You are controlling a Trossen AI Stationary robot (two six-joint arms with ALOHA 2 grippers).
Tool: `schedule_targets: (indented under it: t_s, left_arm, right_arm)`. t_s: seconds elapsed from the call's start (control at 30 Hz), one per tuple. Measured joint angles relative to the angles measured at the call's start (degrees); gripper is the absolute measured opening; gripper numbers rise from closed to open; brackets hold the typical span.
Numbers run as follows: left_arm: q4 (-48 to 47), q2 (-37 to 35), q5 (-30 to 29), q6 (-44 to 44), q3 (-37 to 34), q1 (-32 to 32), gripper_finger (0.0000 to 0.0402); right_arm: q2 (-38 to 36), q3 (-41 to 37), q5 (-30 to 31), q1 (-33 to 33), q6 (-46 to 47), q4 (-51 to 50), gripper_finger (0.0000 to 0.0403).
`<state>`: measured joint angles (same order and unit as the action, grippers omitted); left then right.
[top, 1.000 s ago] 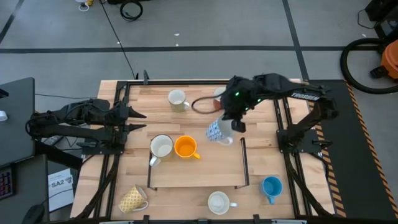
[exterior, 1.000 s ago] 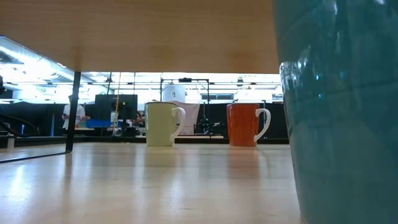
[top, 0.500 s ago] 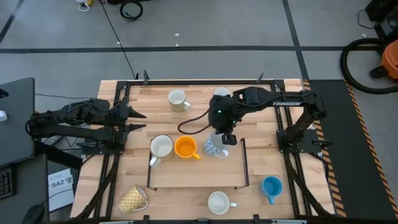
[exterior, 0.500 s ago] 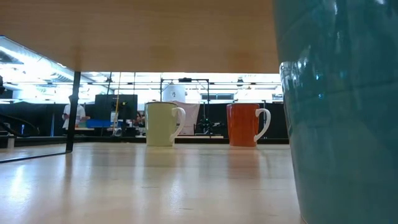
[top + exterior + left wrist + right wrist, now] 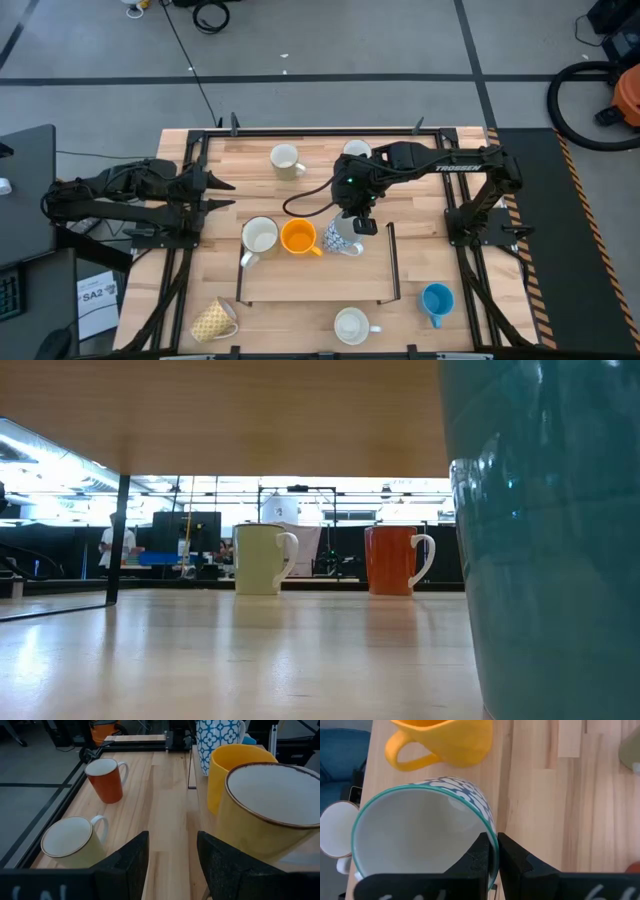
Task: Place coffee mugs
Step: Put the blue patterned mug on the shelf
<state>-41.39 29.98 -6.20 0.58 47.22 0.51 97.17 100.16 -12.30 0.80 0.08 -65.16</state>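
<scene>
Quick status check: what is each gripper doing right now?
Left gripper: open, holding nothing, parked at the table's left edge.
Right gripper: shut on the rim of the blue-patterned mug, beside the orange mug.

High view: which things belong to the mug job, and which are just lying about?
Job: patterned mug in right end effector; orange mug; cream mug; far cream mug; red mug; yellow mug; white mug; blue mug.
Lying about: table cable; paper; floor cable.
</scene>
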Motion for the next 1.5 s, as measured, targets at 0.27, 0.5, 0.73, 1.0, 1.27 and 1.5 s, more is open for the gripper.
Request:
schedule_targets:
  t_s: [0.27, 0.5, 0.73, 1.0, 1.27, 1.5]
  left_arm:
    - [-0.1, 0.0, 0.0, 0.0, 0.0, 0.0, 0.0173]
    - [-0.2, 0.0, 0.0, 0.0, 0.0, 0.0, 0.0173]
    - [-0.4, 0.0, 0.0, 0.0, 0.0, 0.0, 0.0173]
    - [-0.4, 0.0, 0.0, 0.0, 0.0, 0.0, 0.0173]
    - [-0.4, 0.0, 0.0, 0.0, 0.0, 0.0, 0.0173]
    - [-0.4, 0.0, 0.0, 0.0, 0.0, 0.0, 0.0173]
  right_arm:
    - [0.1, 0.0, 0.0, 0.0, -0.1, 0.3, 0.0039]
    - [0.3, -0.1, 0.1, 0.0, -0.2, 0.8, 0.0061]
    - [0.3, -0.1, 0.2, 0.0, -0.2, 0.9, 0.0064]
    - [0.3, -0.1, 0.5, 0.0, -0.2, 2.4, 0.0065]
    - [0.2, -0.1, -1.0, 0.0, -0.2, 3.4, 0.0089]
    - [0.2, -0.1, -1.0, 0.0, -0.2, 3.4, 0.0134]
